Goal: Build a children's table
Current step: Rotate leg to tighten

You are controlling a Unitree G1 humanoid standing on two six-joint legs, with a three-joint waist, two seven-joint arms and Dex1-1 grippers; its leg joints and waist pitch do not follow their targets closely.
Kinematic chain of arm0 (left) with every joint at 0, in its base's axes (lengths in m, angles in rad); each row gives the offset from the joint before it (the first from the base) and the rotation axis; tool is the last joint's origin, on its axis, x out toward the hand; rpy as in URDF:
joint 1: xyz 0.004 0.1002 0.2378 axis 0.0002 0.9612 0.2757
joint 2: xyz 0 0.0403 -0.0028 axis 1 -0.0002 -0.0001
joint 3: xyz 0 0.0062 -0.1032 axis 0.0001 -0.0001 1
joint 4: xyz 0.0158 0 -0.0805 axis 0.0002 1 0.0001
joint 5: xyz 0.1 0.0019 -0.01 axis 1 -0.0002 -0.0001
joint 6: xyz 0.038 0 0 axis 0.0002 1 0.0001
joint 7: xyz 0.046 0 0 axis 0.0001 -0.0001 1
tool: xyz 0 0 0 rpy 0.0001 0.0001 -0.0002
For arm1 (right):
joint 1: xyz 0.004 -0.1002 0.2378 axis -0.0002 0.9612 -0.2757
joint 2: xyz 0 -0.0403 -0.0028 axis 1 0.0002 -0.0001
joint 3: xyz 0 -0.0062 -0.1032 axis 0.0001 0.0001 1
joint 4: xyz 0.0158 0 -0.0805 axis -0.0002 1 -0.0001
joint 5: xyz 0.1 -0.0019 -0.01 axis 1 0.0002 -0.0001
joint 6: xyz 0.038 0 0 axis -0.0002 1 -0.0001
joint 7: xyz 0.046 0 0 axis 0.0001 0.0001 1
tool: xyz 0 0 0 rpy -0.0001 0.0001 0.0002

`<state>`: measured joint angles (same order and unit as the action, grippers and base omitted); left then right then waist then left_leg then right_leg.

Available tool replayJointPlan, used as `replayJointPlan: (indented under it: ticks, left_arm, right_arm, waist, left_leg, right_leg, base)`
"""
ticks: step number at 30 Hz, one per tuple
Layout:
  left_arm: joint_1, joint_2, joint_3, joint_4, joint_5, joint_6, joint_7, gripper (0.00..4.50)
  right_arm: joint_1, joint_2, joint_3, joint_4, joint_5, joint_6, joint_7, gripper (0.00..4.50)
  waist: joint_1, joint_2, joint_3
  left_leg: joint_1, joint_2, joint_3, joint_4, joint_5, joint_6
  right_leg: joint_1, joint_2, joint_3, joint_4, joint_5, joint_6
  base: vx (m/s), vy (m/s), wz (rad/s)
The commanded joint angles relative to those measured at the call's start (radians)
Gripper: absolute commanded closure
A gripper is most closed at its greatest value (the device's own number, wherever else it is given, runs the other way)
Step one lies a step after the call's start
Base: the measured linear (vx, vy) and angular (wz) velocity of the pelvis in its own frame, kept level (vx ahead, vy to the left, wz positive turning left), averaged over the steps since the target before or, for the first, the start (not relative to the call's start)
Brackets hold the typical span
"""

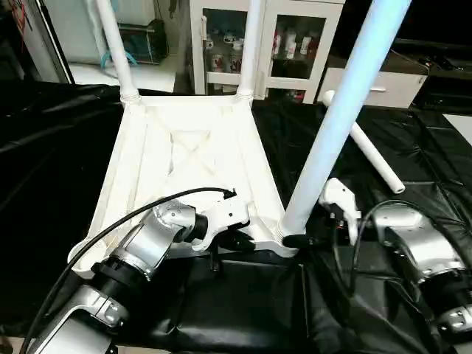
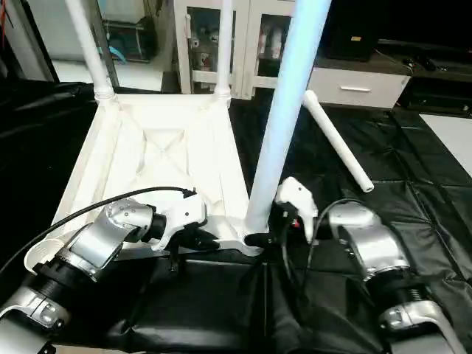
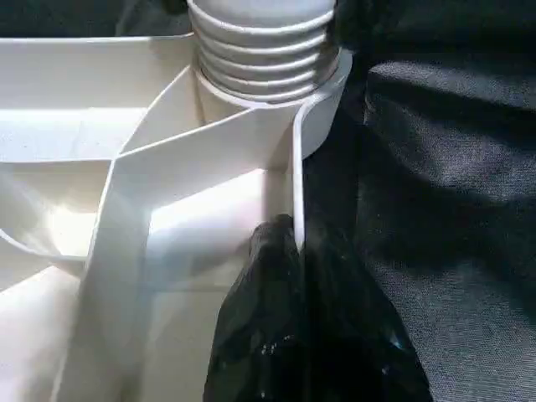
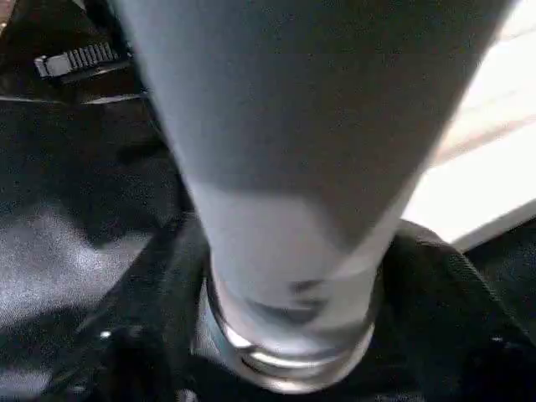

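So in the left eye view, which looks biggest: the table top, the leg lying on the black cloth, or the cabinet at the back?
1. Table top, clearly the largest.
2. Cabinet, though its top is cut off and it stands farther away, so this is unsure.
3. Loose leg, the smallest.

Left gripper [image 3: 293,251] pinched closed; right gripper [image 2: 267,237] fingers spread.

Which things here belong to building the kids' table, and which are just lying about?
Job in hand:
- white plastic ribbed tabletop, upside down
- two white tube legs standing at far corners
- near-corner tube leg
- loose white tube leg lying on the cloth

Lying about:
- black cloth
- white glass-door cabinet
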<state>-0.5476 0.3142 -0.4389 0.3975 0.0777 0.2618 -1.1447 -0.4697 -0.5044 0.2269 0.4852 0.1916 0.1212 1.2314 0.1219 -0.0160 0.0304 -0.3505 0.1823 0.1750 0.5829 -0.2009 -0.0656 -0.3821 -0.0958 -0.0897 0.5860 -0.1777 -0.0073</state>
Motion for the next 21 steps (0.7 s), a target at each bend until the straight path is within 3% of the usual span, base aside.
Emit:
replayJointPlan:
  ticks: [1,10,14,16,19,21]
  left_arm:
    - [0.033,-0.012,-0.078,0.037,0.022,0.016,-0.04,4.5]
    - [0.032,-0.018,-0.077,0.036,0.021,0.024,-0.04,4.5]
    - [0.032,-0.031,-0.061,0.046,0.017,0.038,-0.011,4.5]
    - [0.019,-0.064,-0.028,0.072,0.008,0.055,0.046,4.5]
    - [-0.003,-0.095,-0.008,0.101,0.008,0.077,0.091,4.5]
    - [-0.024,-0.124,0.009,0.13,0.011,0.096,0.139,4.5]
  right_arm:
    - [-0.023,0.007,0.004,0.015,-0.005,-0.014,0.001,1.65]
    - [-0.023,0.031,0.004,0.043,-0.022,-0.041,-0.004,1.87]
    - [-0.008,0.051,-0.034,0.058,-0.018,-0.047,-0.083,1.87]
    - [0.003,0.082,-0.07,0.103,-0.039,-0.058,-0.218,1.88]
    - [0.005,0.112,-0.096,0.152,-0.056,-0.057,-0.334,1.88]
    - [0.007,0.145,-0.119,0.179,-0.057,-0.038,-0.424,1.88]
  waist:
    - [-0.006,-0.011,-0.049]
    - [-0.012,-0.01,-0.044]
    - [-0.014,-0.012,-0.043]
    - [-0.017,-0.007,-0.04]
    - [-0.031,-0.007,-0.036]
    - [-0.04,-0.009,-0.033]
  left_leg:
    - [0.007,0.058,-0.012,-0.072,-0.156,0.067]
    - [0.007,0.058,-0.014,-0.077,-0.225,0.04]
    - [0.007,0.057,-0.013,-0.078,-0.23,0.035]
    - [0.006,0.056,-0.016,-0.081,-0.257,0.023]
    - [0.01,0.052,-0.021,-0.083,-0.34,-0.004]
    - [0.009,0.05,-0.024,-0.084,-0.367,-0.004]
  right_leg:
    - [0.039,-0.068,0.051,-0.051,-0.165,-0.243]
    - [0.035,-0.07,0.053,-0.062,-0.257,-0.218]
    - [0.034,-0.069,0.054,-0.063,-0.251,-0.218]
    - [0.033,-0.07,0.053,-0.068,-0.296,-0.209]
    - [0.028,-0.072,0.049,-0.085,-0.445,-0.164]
    - [0.025,-0.072,0.047,-0.093,-0.503,-0.141]
  base:
    - [0.0,0.0,0.0]
    - [0.0,0.0,0.0]
    - [0.0,0.0,0.0]
    - [0.0,0.0,0.0]
    - [0.0,0.0,0.0]
    - [0.0,0.0,0.0]
